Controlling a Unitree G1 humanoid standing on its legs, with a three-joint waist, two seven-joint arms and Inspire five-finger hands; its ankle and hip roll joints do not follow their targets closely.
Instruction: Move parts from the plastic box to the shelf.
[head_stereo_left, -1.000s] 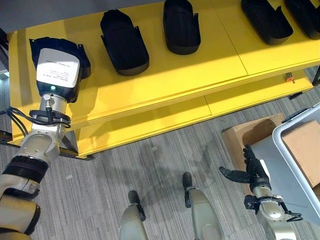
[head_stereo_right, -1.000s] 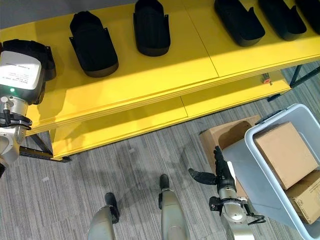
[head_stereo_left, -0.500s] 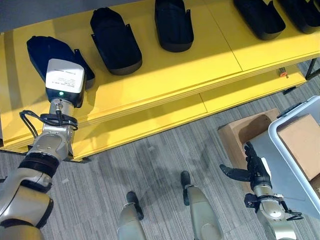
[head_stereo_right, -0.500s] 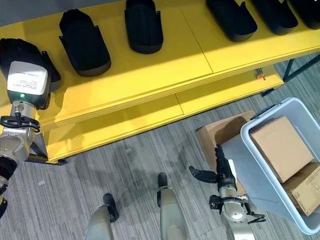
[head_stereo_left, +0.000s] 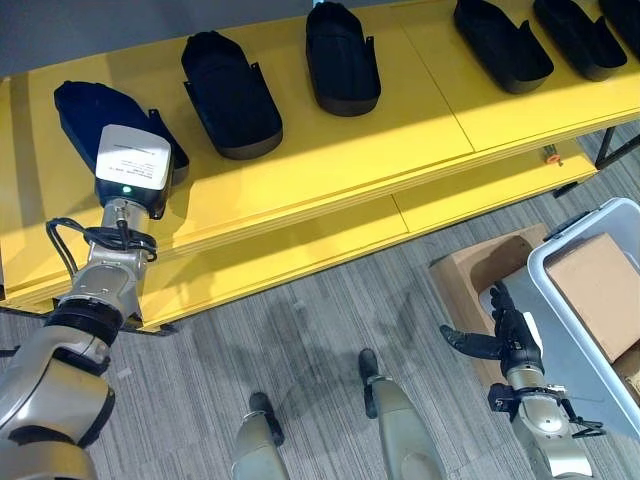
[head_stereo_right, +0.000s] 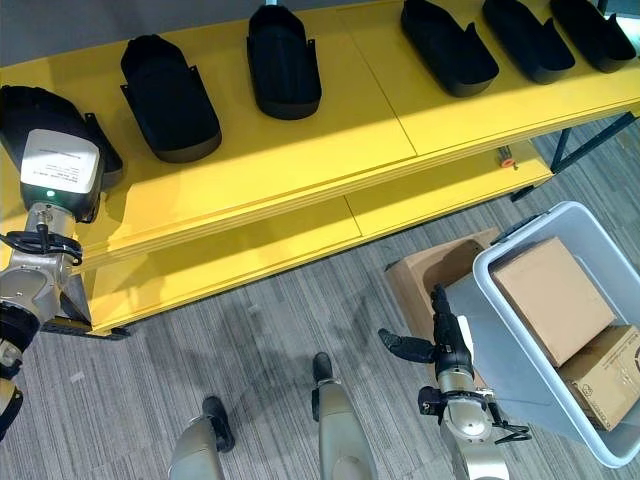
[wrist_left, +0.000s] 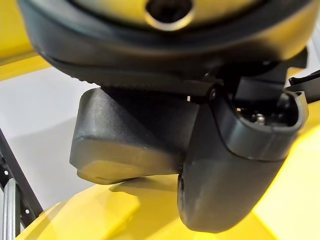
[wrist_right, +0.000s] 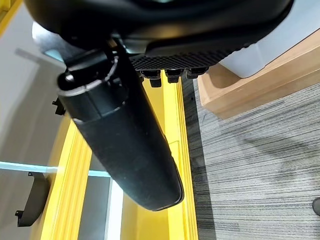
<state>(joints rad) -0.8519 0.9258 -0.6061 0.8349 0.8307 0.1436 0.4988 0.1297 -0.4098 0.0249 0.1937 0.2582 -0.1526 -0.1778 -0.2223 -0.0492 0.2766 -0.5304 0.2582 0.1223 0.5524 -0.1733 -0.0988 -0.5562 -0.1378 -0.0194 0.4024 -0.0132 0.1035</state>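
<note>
The yellow shelf holds a row of black moulded parts. The leftmost black part lies on its top board near the left end. My left hand is at that part's near end, under the wrist's white box; its thumb lies against the part. My right hand hangs open and holds nothing, well above the floor, just left of the grey plastic box. Cardboard boxes lie inside the plastic box.
Several more black parts stand along the shelf's top. A lower yellow board runs beneath. The plastic box rests on a wooden base. Grey carpet lies between the shelf and the box.
The view has shifted. My left hand has lowered the leftmost black part flat onto the shelf and stays at it. The right hand has held its pose.
</note>
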